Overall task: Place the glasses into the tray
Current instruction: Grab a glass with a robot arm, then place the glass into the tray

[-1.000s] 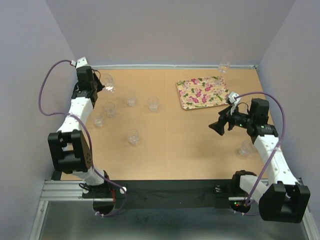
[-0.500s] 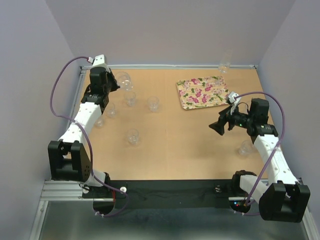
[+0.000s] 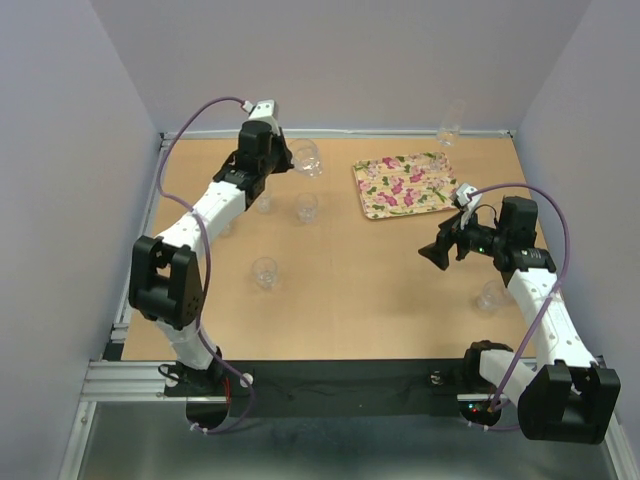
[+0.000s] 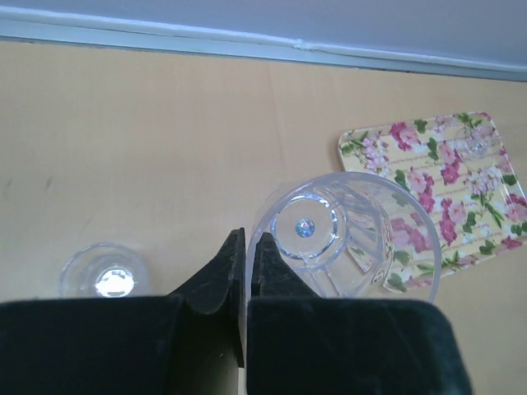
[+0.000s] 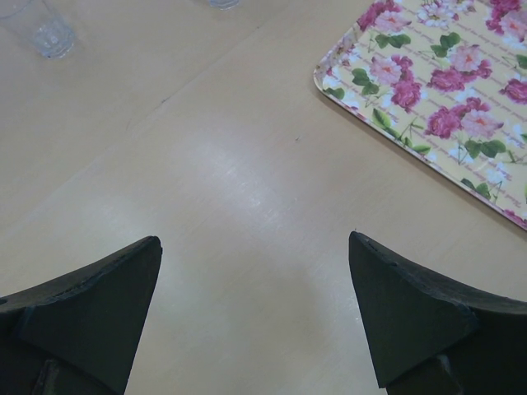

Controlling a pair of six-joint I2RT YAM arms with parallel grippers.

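Left gripper [image 4: 249, 243]: fingers pinched shut on the wall of one glass [image 4: 342, 239]; a rim grip, probably for carrying. Glass sits just left of tray [image 3: 400, 185].
Right gripper [image 5: 255, 247]: spread wide, empty, before the tray's near edge.
Other glasses [image 3: 306, 206]: on table, mostly left of tray.

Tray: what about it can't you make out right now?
Left wrist: the glass in the left claw covers and distorts a corner of the tray.
Right wrist: the tray runs off the top and right edges.
Top external: too small to tell whether anything clear stands on it.
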